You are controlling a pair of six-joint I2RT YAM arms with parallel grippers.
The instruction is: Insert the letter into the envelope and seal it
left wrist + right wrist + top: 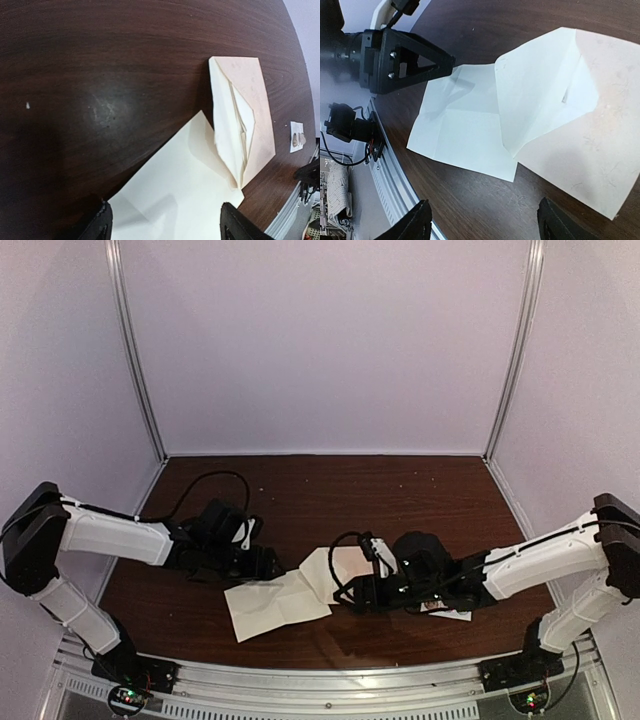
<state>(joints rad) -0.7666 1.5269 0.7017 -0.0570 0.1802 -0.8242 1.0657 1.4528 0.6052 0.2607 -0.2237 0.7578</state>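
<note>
The envelope [348,562] lies tan and flat mid-table with its pointed flap open toward the left. It shows in the left wrist view [260,105] and the right wrist view [600,155]. The letter [275,606], a creased whitish sheet, lies flat beside it, one corner under the flap. It also shows in the left wrist view [175,200] and the right wrist view [462,132]. My left gripper [272,567] is open and empty just over the letter's far-left edge [167,227]. My right gripper [347,592] is open and empty over bare table, near the envelope's front edge [487,225].
A small white strip with round stickers [297,136] lies right of the envelope, partly under my right arm in the top view [447,612]. The metal rail [330,685] runs along the table's near edge. Pale walls enclose the back and sides.
</note>
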